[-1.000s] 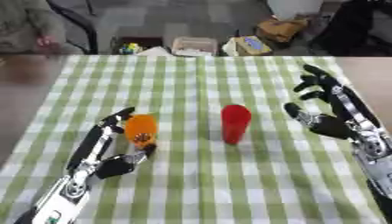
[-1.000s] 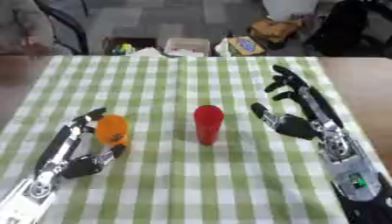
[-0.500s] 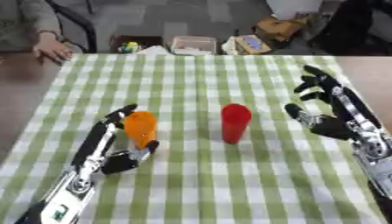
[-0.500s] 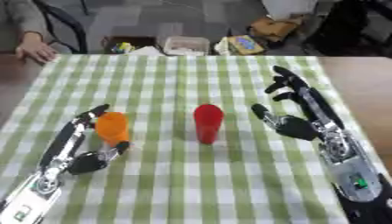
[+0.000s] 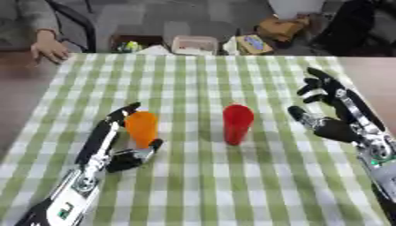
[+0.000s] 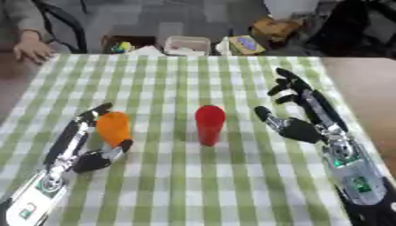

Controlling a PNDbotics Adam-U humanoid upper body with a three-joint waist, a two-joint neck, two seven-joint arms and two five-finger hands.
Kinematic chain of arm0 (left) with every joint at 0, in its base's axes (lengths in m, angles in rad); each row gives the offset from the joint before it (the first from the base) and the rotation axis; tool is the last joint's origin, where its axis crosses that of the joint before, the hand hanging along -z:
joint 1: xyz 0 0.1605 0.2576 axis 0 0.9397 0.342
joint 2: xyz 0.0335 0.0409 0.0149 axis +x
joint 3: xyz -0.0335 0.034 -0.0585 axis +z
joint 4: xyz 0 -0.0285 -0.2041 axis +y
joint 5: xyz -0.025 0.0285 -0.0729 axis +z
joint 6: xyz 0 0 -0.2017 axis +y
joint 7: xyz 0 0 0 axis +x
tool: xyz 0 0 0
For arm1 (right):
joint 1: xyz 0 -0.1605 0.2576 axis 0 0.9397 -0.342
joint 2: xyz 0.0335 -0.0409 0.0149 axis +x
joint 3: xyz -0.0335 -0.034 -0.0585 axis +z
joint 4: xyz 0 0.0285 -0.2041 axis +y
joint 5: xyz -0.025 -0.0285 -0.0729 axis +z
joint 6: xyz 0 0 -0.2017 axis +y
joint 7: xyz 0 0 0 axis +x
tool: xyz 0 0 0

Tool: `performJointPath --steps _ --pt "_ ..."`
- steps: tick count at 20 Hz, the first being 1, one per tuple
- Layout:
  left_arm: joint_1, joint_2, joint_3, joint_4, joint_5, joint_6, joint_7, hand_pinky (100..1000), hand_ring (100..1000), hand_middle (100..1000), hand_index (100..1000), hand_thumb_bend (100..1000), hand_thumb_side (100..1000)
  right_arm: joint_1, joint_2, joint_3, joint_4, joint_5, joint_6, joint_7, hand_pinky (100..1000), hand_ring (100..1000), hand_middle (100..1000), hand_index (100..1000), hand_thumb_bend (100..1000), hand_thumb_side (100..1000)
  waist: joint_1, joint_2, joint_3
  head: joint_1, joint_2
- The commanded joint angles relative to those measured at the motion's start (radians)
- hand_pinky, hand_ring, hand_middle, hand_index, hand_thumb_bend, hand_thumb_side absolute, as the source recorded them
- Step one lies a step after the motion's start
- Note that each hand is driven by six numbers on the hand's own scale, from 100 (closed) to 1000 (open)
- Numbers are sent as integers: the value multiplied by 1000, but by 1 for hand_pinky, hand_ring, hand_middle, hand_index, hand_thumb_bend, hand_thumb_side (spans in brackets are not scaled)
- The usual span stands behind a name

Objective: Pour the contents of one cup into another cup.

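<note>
An orange cup [image 5: 142, 128] stands on the green checked cloth [image 5: 201, 185], left of centre. My left hand [image 5: 104, 143] lies around it: straight fingers run up the cup's left side, and the thumb [image 5: 145, 150] sits by its base on the right. A red cup [image 5: 237, 123] stands upright in the middle of the table, untouched. My right hand [image 5: 340, 121] hovers open to the right of the red cup, palm toward it, a clear gap between them. I cannot see what is inside either cup.
A person's hand [image 5: 50, 49] rests on the table's far left corner. Beyond the far edge sit a white container [image 5: 193, 44] and bags [image 5: 275, 28] on the floor. Bare brown tabletop [image 5: 375, 75] shows to the right of the cloth.
My left hand's fingers have edged a little closer to the orange cup's top. The person's hand now rests at the far left corner. Both cups and my right hand stay put.
</note>
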Motion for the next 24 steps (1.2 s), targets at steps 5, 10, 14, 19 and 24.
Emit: performJointPath --steps 5,10,14,19,24 --pt "-40 -7 -4 24 -6 -19 -2 711 901 673 940 488 479 -14 -14 -1 -9 -5 -6 4 696 949 639 1000 454 468 -4 -12 -6 5 -10" --pt "-51 -16 -4 47 -5 -33 -1 631 826 554 901 435 454 -16 -14 -1 -9 -6 -7 5 697 950 637 1000 452 470 -8 -9 -11 7 -12" --pt "-55 -22 -2 61 14 -43 4 569 764 466 843 389 427 -17 -13 0 -8 -6 -8 6 698 950 637 1000 451 470 -11 -7 -16 8 -13" --pt "-56 -28 4 78 58 -46 14 469 656 349 751 298 402 -17 -13 -1 -7 -6 -10 7 698 950 636 1000 449 472 -13 -5 -22 9 -13" --pt "-55 -35 11 97 103 -46 38 348 539 223 641 175 363 -17 -12 -1 -6 -6 -10 8 697 951 634 1000 445 474 -13 -4 -24 9 -12"
